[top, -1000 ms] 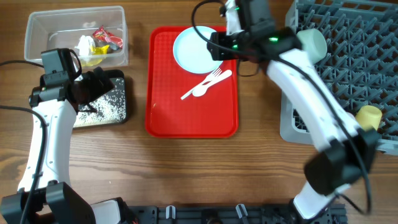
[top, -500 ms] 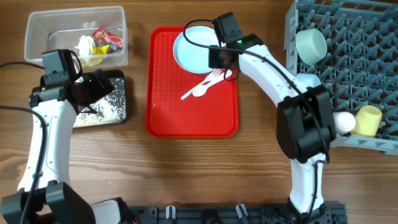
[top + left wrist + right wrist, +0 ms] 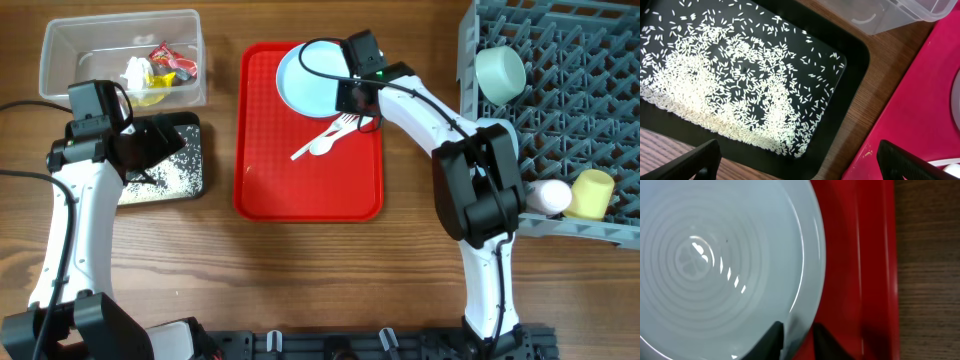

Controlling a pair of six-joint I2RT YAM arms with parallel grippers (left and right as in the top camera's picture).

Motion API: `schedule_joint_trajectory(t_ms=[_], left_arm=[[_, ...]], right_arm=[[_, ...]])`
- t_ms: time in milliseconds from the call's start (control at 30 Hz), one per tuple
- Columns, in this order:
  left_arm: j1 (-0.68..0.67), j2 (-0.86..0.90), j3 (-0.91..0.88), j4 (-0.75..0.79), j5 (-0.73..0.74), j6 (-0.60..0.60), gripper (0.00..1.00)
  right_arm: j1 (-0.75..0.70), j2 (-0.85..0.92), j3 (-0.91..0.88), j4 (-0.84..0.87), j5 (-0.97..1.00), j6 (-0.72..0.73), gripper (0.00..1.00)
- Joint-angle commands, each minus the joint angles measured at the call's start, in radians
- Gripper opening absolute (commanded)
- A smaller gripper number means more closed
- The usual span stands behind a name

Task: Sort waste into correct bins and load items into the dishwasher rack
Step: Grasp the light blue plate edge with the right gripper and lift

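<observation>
A pale blue plate (image 3: 310, 75) lies at the far end of the red serving tray (image 3: 300, 190), with a white fork (image 3: 347, 122) and spoon (image 3: 312, 148) beside it. My right gripper (image 3: 352, 95) is closing on the plate's right rim; in the right wrist view its jaws (image 3: 799, 335) straddle the rim (image 3: 715, 265). My left gripper (image 3: 160, 140) is open and empty over the black tray (image 3: 192, 186), which holds rice grains (image 3: 715, 85). The clear tub (image 3: 60, 50) holds red and yellow wrappers (image 3: 165, 60) and a tissue (image 3: 135, 70).
The grey dishwasher rack (image 3: 560, 110) at the right holds a pale bowl (image 3: 500, 70), a yellow cup (image 3: 592, 192) and a white cup (image 3: 548, 195). In the left wrist view the clear tub's corner (image 3: 890, 15) and the red tray's edge (image 3: 910, 110) flank the black tray (image 3: 855, 65).
My right arm has come down to the plate's right rim, and its jaws are now closing on it. The left arm has not moved.
</observation>
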Motion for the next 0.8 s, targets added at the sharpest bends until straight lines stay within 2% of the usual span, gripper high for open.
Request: schedule_joint_trajectory(t_ms=[0,133,300,433,600,767], left_arm=[[0.002,0.008,0.001,-0.001,0.016,-0.009,1.00],[0.002,0.008,0.001,-0.001,0.020,-0.009,1.00],[0.002,0.008,0.001,-0.007,0.035,-0.009,1.00],[0.002,0.008,0.001,-0.016,0.034,-0.008,1.00],[0.002,0.008,0.001,-0.019,0.034,-0.008,1.00],[0.002,0.008,0.001,-0.019,0.034,-0.008,1.00]], right_arm=[[-0.016,0.024,-0.003,0.010,0.017,0.014,0.11],[-0.018,0.024,-0.003,0.027,0.017,0.012,0.05],[-0.018,0.023,-0.003,0.058,0.002,-0.061,0.04],[-0.035,-0.017,-0.002,0.053,0.002,-0.068,0.04],[-0.084,-0.163,-0.001,0.040,0.021,-0.187,0.04],[-0.126,-0.342,-0.001,-0.003,0.177,-0.335,0.05]])
